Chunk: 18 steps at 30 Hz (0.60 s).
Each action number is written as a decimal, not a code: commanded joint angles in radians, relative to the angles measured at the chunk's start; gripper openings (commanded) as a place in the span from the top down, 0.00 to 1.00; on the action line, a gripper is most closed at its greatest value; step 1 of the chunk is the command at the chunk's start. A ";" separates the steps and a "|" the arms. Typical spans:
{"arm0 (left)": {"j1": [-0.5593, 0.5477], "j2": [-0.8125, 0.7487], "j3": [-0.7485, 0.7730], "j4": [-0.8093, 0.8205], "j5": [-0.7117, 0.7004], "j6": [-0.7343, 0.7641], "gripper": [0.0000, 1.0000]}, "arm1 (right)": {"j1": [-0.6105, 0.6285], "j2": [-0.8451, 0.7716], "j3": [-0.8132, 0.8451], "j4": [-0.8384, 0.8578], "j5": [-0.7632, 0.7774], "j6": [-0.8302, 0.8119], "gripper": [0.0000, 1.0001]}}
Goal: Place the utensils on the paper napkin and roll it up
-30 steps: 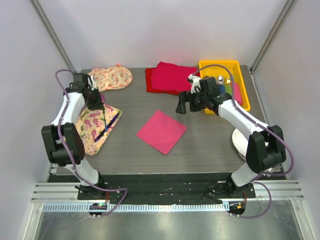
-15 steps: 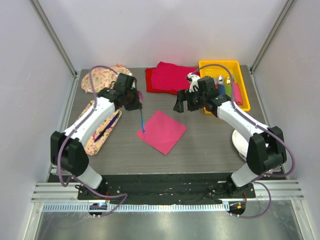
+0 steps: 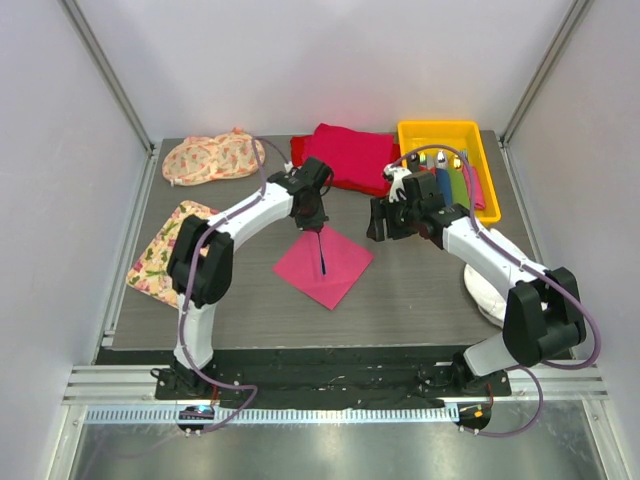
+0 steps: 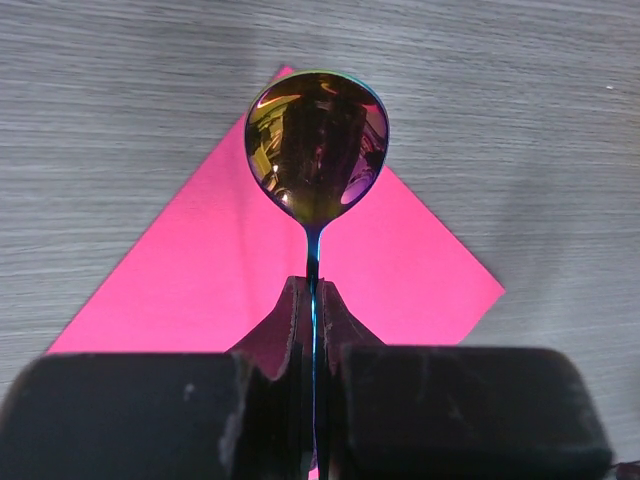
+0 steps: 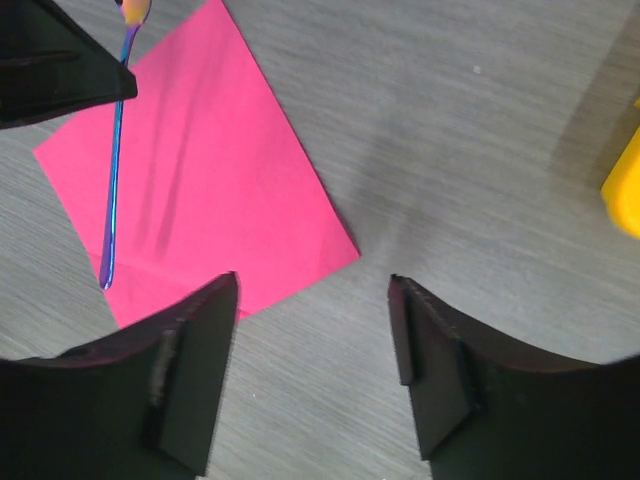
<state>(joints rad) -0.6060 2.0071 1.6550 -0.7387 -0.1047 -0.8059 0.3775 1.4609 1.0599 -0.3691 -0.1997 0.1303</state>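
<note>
Red cloth (image 3: 350, 155) behind napkin (image 3: 345, 268); yellow tray (image 3: 435, 126), contents unclear.

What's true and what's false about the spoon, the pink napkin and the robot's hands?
The left gripper pinches the spoon by its handle. True.
The spoon is over the paper napkin. True.
The right gripper holds a fork. False: it is open and empty.
The paper napkin is rolled up. False: it lies flat on the table.
The yellow bin is at the table's front left. False: it is at the back right.
</note>
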 commanded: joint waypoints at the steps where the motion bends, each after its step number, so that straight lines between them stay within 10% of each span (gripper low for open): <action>1: -0.017 0.047 0.094 -0.028 -0.047 -0.044 1.00 | -0.005 -0.031 -0.020 0.009 0.016 -0.005 0.36; 8: -0.017 0.123 0.118 -0.047 -0.058 -0.053 1.00 | -0.005 -0.002 -0.028 0.022 -0.021 0.014 0.55; 18: -0.017 0.186 0.155 -0.062 -0.072 -0.046 0.95 | -0.005 0.029 -0.017 0.033 -0.041 0.025 0.57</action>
<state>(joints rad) -0.6239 2.1899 1.7592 -0.7891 -0.1467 -0.8383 0.3771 1.4841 1.0355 -0.3756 -0.2230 0.1406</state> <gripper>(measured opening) 0.047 0.438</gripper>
